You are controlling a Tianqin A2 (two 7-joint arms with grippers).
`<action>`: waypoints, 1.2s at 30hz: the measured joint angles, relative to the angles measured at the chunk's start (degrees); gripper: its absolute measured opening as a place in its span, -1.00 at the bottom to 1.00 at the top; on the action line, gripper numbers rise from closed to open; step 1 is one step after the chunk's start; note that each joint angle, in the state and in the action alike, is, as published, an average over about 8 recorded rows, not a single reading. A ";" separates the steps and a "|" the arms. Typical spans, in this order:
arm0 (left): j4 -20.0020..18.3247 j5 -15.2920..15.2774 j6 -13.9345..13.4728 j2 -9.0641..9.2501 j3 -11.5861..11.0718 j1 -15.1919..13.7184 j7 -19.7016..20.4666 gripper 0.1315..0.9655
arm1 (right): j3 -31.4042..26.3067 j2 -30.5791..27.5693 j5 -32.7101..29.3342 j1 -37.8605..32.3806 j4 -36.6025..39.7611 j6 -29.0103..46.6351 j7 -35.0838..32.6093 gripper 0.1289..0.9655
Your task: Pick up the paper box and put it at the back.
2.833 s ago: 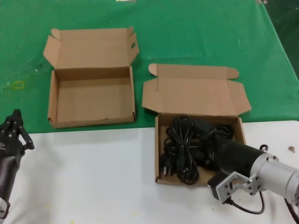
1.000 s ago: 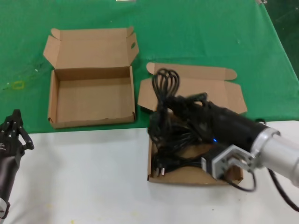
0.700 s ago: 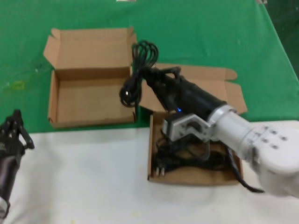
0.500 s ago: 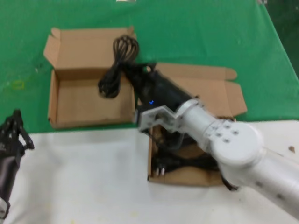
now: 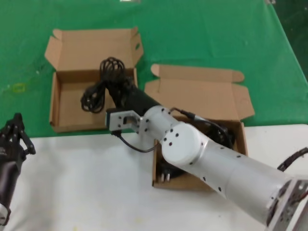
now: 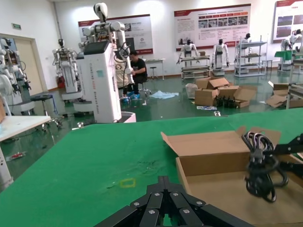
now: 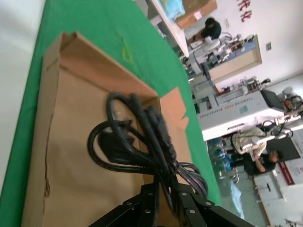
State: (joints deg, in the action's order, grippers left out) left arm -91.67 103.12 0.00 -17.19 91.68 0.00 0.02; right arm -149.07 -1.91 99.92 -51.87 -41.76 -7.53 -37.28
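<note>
Green cloth [image 5: 202, 33] covers the far part of the work surface and a white tabletop [image 5: 82, 183] the near part, and everything below is placed relative to the empty box [image 5: 91, 103], the open cardboard one sitting on the cloth. Well to the left of that box and nearer the robot, the left gripper [image 5: 14, 137] is parked over the white tabletop; its dark fingers [image 6: 163, 208] look drawn together to a point and hold nothing. Directly above the empty box, the right gripper [image 5: 113, 82] is clamped on a bundle of black power cable [image 5: 98, 89], whose coils hang over the box floor without touching it, as the right wrist view shows [image 7: 142, 137]. To the right of the empty box sits the second box [image 5: 199, 134], lid flaps open, straddling the edge of cloth and tabletop, with more black cable [image 5: 219, 134] inside, partly hidden by the arm. The task names a paper box, yet the claw carries cable, so neither box is in hand. The risks, as I judge them: the loose loops could slip from the pinch and land on the box wall or outside it; a strand could snag the upright lid flap [image 5: 94, 45] and drag the light box; and the arm's elbow, passing low over the second box, could nudge it.
</note>
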 joint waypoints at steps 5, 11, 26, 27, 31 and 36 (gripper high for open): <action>0.00 0.00 0.00 0.00 0.00 0.00 0.00 -0.97 | -3.93 -0.04 -7.77 -1.61 2.25 -1.67 12.63 -0.84; 0.00 0.00 0.00 0.00 0.00 0.00 0.00 -0.97 | -7.32 -3.97 -16.64 -1.74 -3.01 -3.22 28.26 -0.73; 0.00 0.00 0.00 0.00 0.00 0.00 0.00 -0.97 | 3.99 -27.11 -22.58 9.45 -36.33 -5.05 43.63 -0.18; 0.00 0.00 0.00 0.00 0.00 0.00 0.00 -0.97 | 5.52 -29.06 -22.24 11.12 -38.56 -5.54 44.08 -0.12; 0.00 0.00 0.00 0.00 0.00 0.00 0.00 -0.97 | 12.03 -37.18 -20.19 19.30 -46.83 -8.65 46.21 0.15; 0.00 0.00 0.00 0.00 0.00 0.00 0.00 -0.97 | 19.54 -46.97 -19.05 30.75 -53.81 -15.30 52.63 0.28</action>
State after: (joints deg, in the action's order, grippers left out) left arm -91.67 103.12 0.00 -17.19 91.68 0.00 0.02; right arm -129.53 -48.88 80.87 -21.13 -95.58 -22.83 15.35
